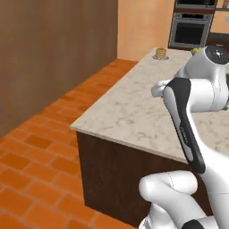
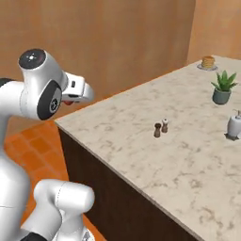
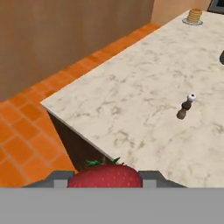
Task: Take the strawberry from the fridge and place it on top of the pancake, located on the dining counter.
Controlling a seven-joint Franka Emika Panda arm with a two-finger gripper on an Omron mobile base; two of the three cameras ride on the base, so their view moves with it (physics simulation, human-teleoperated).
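Red strawberry [image 3: 105, 176], green leaves on top, clamped in claw [image 3: 105, 179].

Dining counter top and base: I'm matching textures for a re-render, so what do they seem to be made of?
The dining counter top looks like polished beige marble or a similar stone: pale with grey-brown veining and a thin, crisp edge. Its base looks like dark brown wood with a matte finish, though no grain is clear, so it could be a stained panel.
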